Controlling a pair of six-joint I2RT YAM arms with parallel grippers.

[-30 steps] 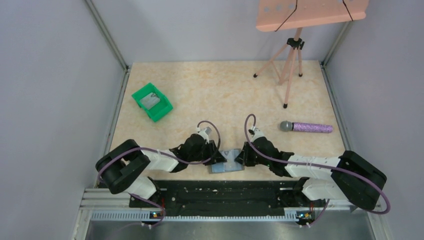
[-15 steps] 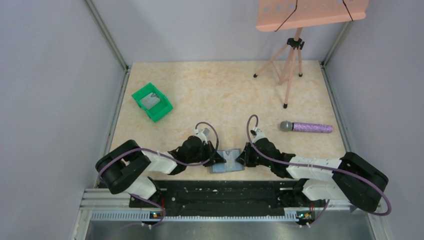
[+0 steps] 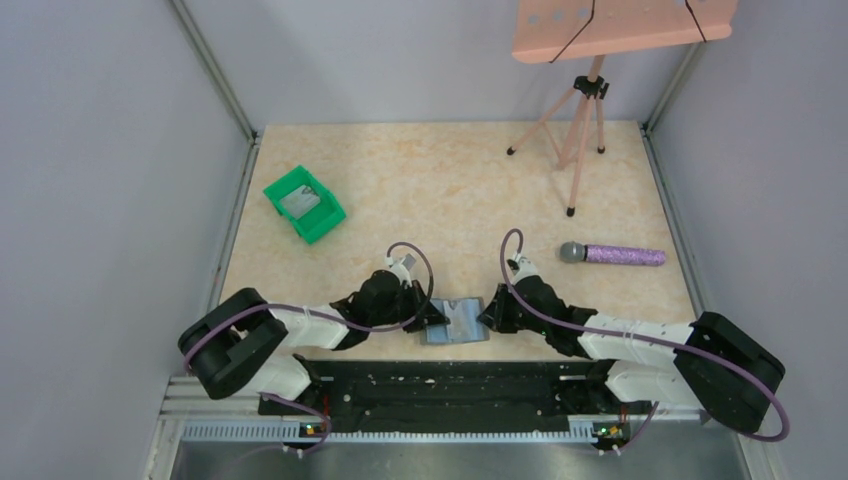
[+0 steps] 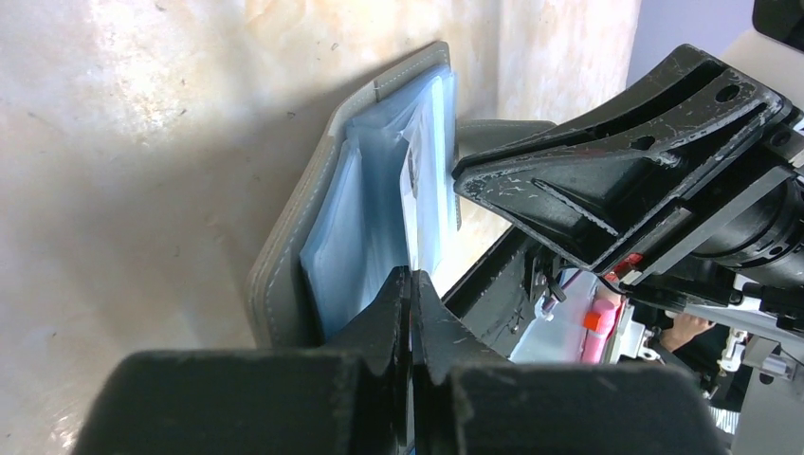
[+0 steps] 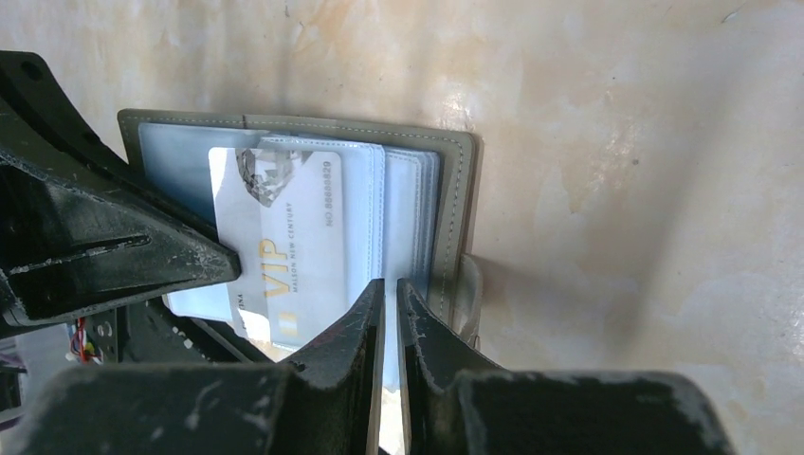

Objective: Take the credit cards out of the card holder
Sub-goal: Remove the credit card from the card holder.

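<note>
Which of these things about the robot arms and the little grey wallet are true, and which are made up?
1. The card holder lies open between the left end effector and the right end effector. True.
2. The white card has been pulled right out. False: the VIP card is tucked in the card holder's clear sleeves.
3. The green bin has nothing in it. False: the green bin holds a grey thing.
4. A microphone with a purple handle lies on the table, on the right arm's side. True.
</note>
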